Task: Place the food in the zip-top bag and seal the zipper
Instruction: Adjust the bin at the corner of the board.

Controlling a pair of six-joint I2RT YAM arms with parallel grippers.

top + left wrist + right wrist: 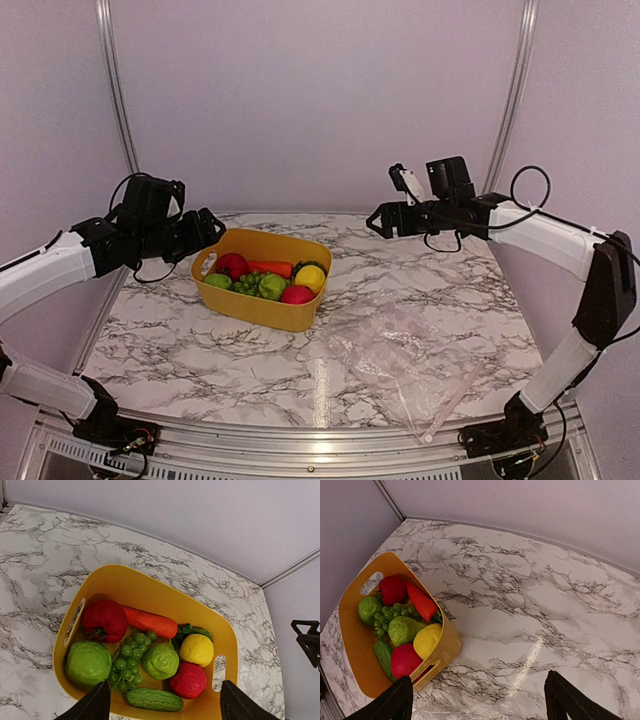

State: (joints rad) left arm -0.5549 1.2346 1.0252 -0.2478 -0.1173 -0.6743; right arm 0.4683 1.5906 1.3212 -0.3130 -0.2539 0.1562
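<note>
Each with jaws spread, the left gripper (208,232) is hovering by the food (264,280) in the yellow tub (262,310), likely readying a pick, the right gripper (378,220) idling apart from the zip-top bag (405,365)

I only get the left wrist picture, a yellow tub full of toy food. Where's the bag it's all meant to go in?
Observer: The zip-top bag lies flat on the table, to the right of the yellow tub and closer to the front edge, not touching it.
Operator: Is anything inside it?
Observer: Nothing shows through its clear plastic. The zipper runs along the edge farthest from the tub.
Operator: And the black shape at my right edge?
Observer: That is the right pincer, open and empty, hovering above the table behind the bag.
</note>
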